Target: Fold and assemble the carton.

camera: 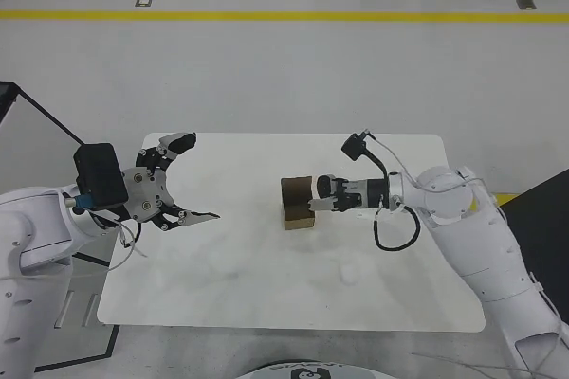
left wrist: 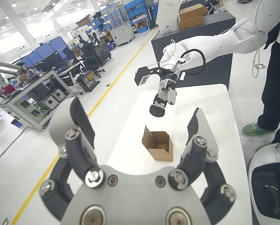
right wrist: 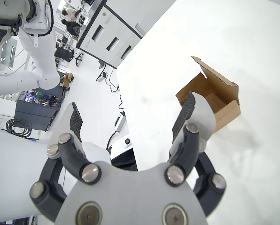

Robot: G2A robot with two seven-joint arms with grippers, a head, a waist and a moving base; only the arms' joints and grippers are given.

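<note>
White counter (camera: pixel 266 294): carton (camera: pixel 298 204) upright near centre, top open.
Left hand (camera: pixel 203 178) spread at 9 o'clock, well apart; right hand (right wrist: pixel 132 99) spread at its 3 o'clock. Light, crushable board; likely best pinched by the raised flap (left wrist: pixel 146 135).

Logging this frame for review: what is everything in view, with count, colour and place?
carton: one, brown, standing near the middle of the table, top open, a flap sticking up.
table: one, white, bearing the carton.
floor line: one, yellow, on the floor beyond the table's far edge.
left hand: one, black and silver, open, over one end of the table, apart from the carton and facing it.
right hand: one, black and silver, open, close by the carton on its other side, holding nothing.
</note>
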